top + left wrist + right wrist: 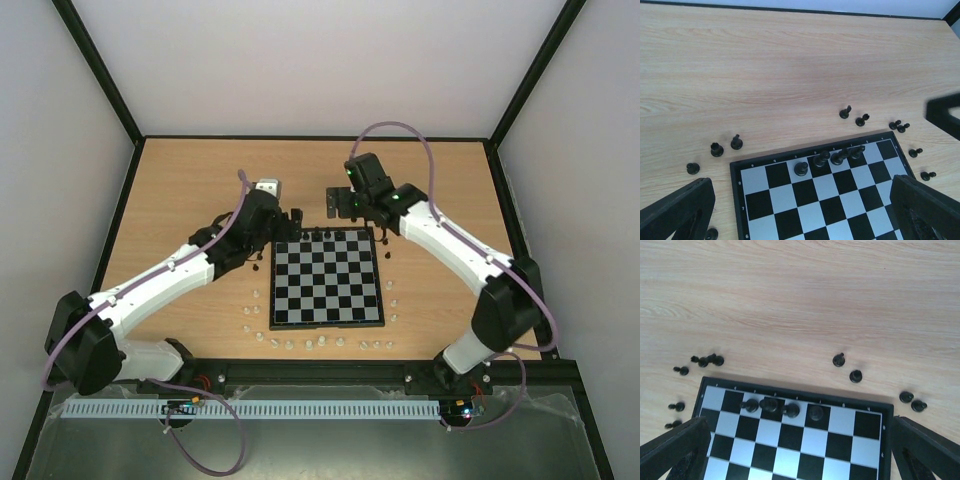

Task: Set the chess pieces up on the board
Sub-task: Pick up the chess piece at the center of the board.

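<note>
The board (328, 300) lies mid-table with several black chess pieces (322, 236) standing in its far row. In the left wrist view those pieces (820, 159) stand in a line on the board (790, 210). More black pieces (716, 149) are loose on the wood to the left, and others (861, 120) lie beyond the far edge. My left gripper (800, 220) hangs open over the board's far left corner (290, 222), holding nothing. My right gripper (800, 460) is open and empty above the far edge (358, 213). It sees the row (768, 404) and loose pieces (855, 376).
Small white pieces (290, 345) stand on the table along the board's near edge and up its left (248, 311) and right (392, 318) sides. A black frame (320, 137) borders the wooden table. The right gripper's dark finger (945, 112) shows at the right edge of the left wrist view.
</note>
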`<state>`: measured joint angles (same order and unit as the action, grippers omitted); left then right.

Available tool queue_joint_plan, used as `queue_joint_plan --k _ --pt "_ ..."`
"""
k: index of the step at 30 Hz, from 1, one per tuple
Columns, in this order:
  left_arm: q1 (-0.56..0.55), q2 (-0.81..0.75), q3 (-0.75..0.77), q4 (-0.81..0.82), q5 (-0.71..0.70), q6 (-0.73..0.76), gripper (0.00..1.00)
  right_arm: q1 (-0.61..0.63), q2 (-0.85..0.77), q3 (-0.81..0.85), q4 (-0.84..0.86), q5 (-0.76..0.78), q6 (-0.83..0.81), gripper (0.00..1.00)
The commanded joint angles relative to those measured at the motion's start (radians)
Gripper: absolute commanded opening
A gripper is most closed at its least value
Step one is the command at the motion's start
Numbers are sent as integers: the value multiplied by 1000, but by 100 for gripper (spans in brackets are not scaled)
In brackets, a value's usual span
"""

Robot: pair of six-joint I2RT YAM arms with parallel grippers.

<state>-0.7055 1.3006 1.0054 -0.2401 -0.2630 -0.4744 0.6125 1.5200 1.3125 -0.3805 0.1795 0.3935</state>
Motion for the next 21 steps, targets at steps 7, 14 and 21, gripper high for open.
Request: queue_joint_plan --k 7,14,21 --pt "-18 -26 -48 102 110 -56 99 -18 266 277 -149 67 22 97" --pt "-23 -53 -62 102 97 -56 99 -45 444 391 -188 52 28 81" --pt "-25 -53 -64 98 77 -50 99 -79 585 491 -230 55 19 64"
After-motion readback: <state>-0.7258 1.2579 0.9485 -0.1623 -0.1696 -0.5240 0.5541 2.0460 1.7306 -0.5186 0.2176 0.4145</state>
